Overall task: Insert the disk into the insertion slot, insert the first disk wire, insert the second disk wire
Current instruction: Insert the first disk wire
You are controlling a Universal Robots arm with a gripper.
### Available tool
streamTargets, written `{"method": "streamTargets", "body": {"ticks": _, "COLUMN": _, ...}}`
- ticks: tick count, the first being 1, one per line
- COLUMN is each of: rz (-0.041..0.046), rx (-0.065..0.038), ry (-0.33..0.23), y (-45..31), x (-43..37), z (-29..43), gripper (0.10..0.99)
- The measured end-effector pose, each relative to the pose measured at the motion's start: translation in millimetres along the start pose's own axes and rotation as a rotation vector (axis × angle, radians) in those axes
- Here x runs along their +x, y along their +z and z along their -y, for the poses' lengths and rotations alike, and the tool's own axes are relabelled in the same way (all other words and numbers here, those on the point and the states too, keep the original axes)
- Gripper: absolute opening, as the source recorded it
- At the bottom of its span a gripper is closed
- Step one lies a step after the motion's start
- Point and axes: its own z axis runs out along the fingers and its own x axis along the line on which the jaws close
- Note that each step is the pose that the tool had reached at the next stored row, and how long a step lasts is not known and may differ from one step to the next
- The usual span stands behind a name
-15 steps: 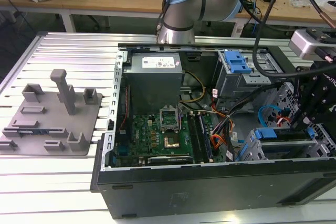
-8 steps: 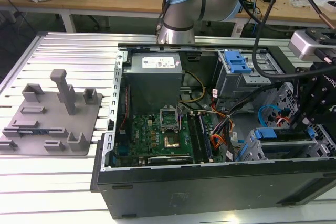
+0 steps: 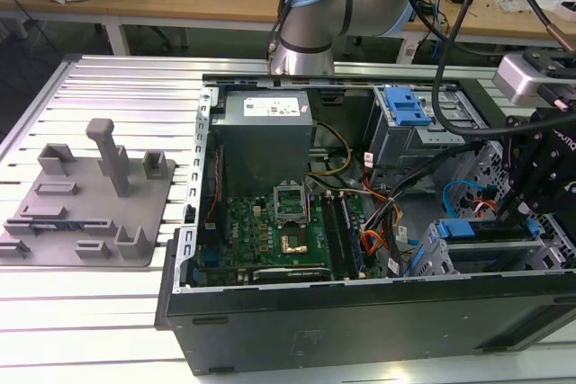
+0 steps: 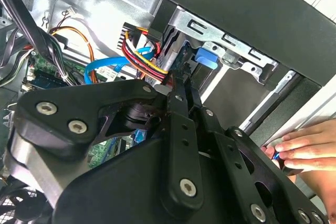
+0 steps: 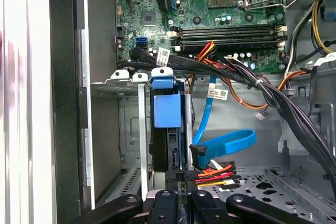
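In the exterior view, the disk point(image 3: 470, 227) sits in the insertion slot point(image 3: 486, 258) at four o'clock inside the open computer case point(image 3: 360, 321) on the worktop point(image 3: 90, 312). The hand point(image 5: 177, 176) is closed on the plug of a red-and-yellow wire bundle point(image 5: 212, 174) just beside the disk's end. A blue cable point(image 5: 231, 142) curls nearby.

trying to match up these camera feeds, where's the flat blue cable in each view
Exterior view: flat blue cable curls at the exterior view's right, close to the disk in its blue carrier.
Second wrist view: the cable curves beside red and yellow wires, the disk beyond them.
First wrist view: the cable loops next to the disk.
Shared landmark: the disk's blue carrier.
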Motion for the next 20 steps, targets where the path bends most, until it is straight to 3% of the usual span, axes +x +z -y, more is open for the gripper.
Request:
{"method": "streamTargets", "body": {"ticks": 13, "rz": -0.0001, "rx": -0.001, "ry": 0.0, "y": 2.6, "x": 2.8, "z": -0.1, "gripper": 0.176}}
{"method": "streamTargets", "body": {"ticks": 15, "rz": -0.0003, "rx": -0.001, "ry": 0.0, "y": -2.7, "x": 3.2, "z": -0.2, "gripper": 0.298}}
{"method": "streamTargets", "body": {"ticks": 16, "rz": -0.0004, "rx": -0.001, "ry": 0.0, "y": -9.6, "x": 3.4, "z": -0.4, "gripper": 0.357}}
{"method": "streamTargets", "body": {"ticks": 17, "rz": -0.0006, "rx": -0.001, "ry": 0.0, "y": -14.5, "x": 3.5, "z": -0.6, "gripper": 0.357}}
{"method": "streamTargets", "body": {"ticks": 18, "rz": -0.0007, "rx": -0.001, "ry": 0.0, "y": -22.3, "x": 3.4, "z": -0.7, "gripper": 0.424}}
{"method": "streamTargets", "body": {"ticks": 19, "rz": -0.0007, "rx": -0.001, "ry": 0.0, "y": -31.2, "x": 3.4, "z": -0.9, "gripper": 0.424}}
{"method": "streamTargets", "body": {"ticks": 20, "rz": -0.0008, "rx": -0.001, "ry": 0.0, "y": -34.6, "x": 3.5, "z": -1.0, "gripper": 0.424}}
